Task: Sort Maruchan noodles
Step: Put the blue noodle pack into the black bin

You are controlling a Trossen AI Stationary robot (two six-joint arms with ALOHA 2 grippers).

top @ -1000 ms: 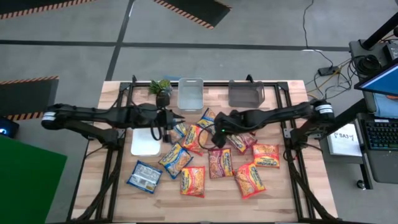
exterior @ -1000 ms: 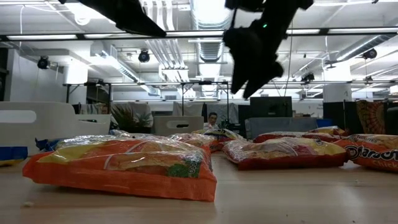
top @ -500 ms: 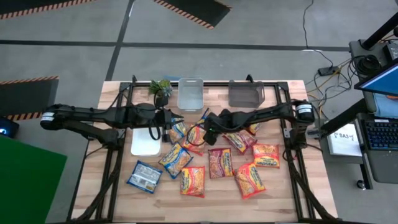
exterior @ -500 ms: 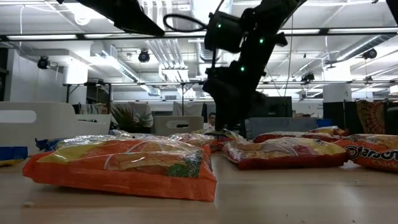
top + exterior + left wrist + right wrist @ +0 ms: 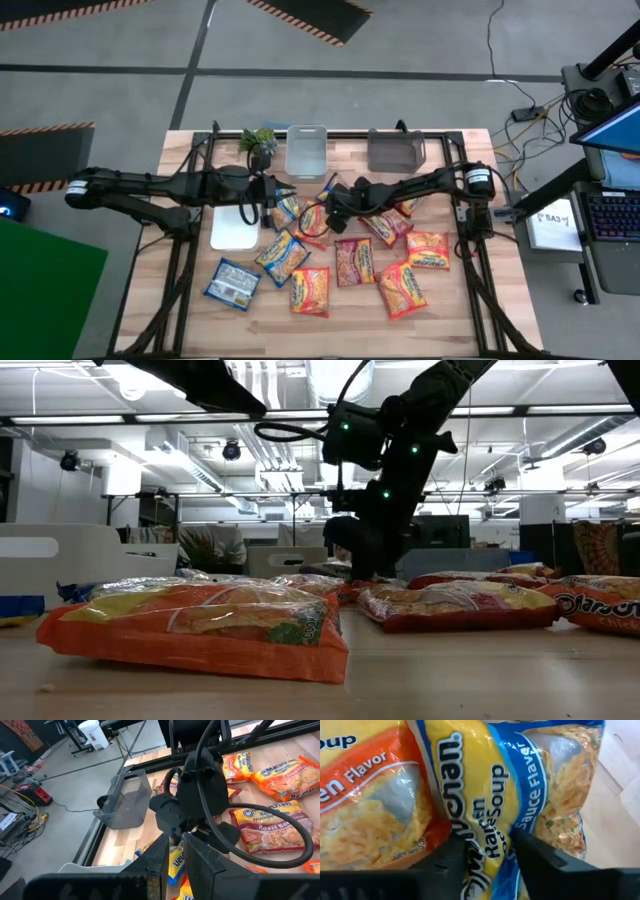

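Wooden table (image 5: 440,300): right tool (image 5: 327,212) straddles blue-yellow packet (image 5: 520,795) crosswise.

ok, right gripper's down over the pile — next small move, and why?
Probably close the right gripper on the blue-and-yellow packet. The right wrist view shows its fingers open and straddling that packet's yellow band, next to an orange packet. The left gripper waits near the clear bin.

Glossy crinkly plastic packets (image 5: 355,262) (wooden table (image 5: 450,300)).
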